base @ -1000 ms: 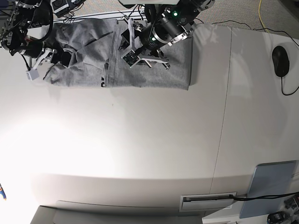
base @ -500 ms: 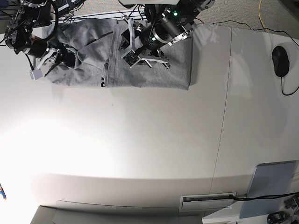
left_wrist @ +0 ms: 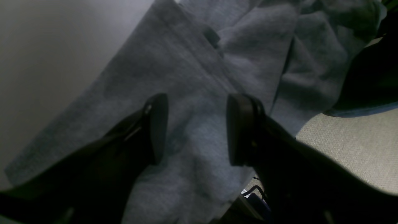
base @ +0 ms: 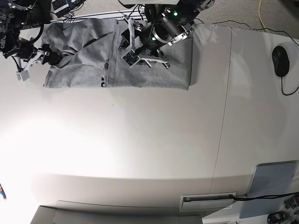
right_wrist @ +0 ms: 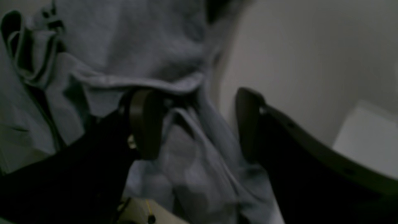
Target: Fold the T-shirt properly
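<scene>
2 grippers working over the T-shirt (base: 140,70), lying at the table's (base: 154,140) far edge with its right part flat and its left part rumpled. Left gripper (left_wrist: 196,130) hovering over the flat cloth, jaws apart, holding nothing. Right gripper (right_wrist: 199,124) standing wide open at the rumpled end, a fold of cloth lying loose between its fingers (right_wrist: 146,121).

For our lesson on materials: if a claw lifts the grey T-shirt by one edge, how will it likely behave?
The T-shirt would probably droop: it already lies in soft bunched folds. It is likely light, being thin cloth. It may drag across the smooth table.
</scene>
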`<state>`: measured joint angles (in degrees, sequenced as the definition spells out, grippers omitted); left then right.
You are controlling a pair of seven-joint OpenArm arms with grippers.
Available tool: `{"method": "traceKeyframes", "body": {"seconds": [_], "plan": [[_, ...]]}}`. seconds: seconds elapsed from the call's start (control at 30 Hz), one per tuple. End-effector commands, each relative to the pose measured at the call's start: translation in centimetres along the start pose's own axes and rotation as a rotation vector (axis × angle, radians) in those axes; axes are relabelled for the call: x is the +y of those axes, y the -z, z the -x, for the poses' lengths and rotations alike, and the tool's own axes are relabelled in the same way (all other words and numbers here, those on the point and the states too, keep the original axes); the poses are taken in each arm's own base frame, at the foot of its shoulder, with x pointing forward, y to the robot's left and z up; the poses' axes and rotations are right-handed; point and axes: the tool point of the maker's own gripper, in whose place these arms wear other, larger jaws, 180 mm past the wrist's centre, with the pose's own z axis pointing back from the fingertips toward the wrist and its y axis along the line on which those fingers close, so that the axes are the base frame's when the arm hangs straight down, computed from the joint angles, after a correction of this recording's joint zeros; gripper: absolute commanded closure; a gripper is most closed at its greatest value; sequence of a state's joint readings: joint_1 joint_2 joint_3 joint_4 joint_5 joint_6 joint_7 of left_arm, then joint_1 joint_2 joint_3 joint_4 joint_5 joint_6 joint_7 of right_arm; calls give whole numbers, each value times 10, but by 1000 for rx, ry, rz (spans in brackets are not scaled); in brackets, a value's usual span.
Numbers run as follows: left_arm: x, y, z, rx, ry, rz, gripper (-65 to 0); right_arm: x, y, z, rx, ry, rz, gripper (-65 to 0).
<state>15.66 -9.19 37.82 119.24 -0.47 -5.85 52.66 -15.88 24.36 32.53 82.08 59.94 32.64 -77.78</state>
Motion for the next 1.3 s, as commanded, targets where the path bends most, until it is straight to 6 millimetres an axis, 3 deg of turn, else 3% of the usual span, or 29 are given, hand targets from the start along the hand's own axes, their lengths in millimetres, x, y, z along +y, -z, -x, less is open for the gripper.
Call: {"method": "traceKeyframes", "body": {"seconds": [0.0, 0.6, 0.73, 0.87, 1.0, 1.17, 1.27], "plan": [[-2, -3, -11, -42, 1, 5, -311, -1, 1, 6, 33, -5, 13, -364], [-2, -3, -11, -42, 1, 5, -311, 62, 45, 35, 113, -14, -193, -353], [-2, -3, -11, -41, 1, 5, -311, 68, 50, 33, 97, -25, -207, -198], [0, -3, -7, -29, 12, -15, -311, 60, 49, 32, 109, -45, -168, -3], [2, -4, -1, -10, 25, -31, -311, 30, 28, 16, 81, -54, -73, 0], [18, -8, 18, 32, 34, -76, -311, -18, -31, -26, -38, -53, 78, 0], [35, -11, 26, 48, 27, -115, -311, -18, -60, -50, -120, -94, 123, 0]]}}
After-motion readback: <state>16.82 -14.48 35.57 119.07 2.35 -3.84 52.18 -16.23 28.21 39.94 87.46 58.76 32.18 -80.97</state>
